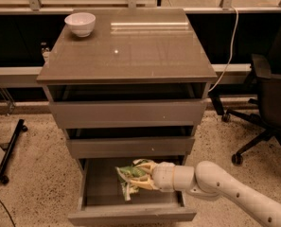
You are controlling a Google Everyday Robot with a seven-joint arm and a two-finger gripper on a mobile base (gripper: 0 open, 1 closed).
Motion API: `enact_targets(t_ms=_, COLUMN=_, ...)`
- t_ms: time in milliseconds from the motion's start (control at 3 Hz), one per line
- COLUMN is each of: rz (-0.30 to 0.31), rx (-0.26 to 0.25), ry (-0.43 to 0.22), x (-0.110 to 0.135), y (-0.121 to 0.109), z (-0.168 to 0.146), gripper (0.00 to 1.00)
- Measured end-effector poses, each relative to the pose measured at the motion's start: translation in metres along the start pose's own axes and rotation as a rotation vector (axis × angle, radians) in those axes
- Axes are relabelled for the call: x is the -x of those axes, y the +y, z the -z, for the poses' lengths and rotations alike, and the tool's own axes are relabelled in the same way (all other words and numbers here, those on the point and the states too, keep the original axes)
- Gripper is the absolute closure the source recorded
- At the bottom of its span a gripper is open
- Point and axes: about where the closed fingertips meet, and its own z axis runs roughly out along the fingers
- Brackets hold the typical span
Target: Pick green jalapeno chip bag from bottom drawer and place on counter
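The green jalapeno chip bag (130, 175) is crumpled in my gripper (142, 175), held above the floor of the open bottom drawer (97, 193). My white arm reaches in from the lower right. The gripper is shut on the bag, near the middle of the drawer, just under the middle drawer's front. The counter (130, 46) is the glossy grey-brown top of the cabinet above.
A white bowl (80, 23) stands at the counter's back left corner. A black office chair (267, 103) is to the right of the cabinet. A black stand leg (10, 150) lies on the floor at left. Two shallower drawers sit above the open one.
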Motion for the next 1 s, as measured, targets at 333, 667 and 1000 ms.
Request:
enact_targets(t_ms=333, rz=0.145, rx=-0.044, ry=0.022, x=0.056, y=0.002, z=0.024, gripper=1.0)
enact_targets(t_ms=667, rz=0.272, rx=-0.093, ry=0.045, x=0.114, y=-0.011, z=0.048, gripper=1.0)
enact_targets(t_ms=1000, rz=0.388, rx=-0.139, ry=0.064, x=0.171, y=-0.027, z=0.068, gripper=1.0)
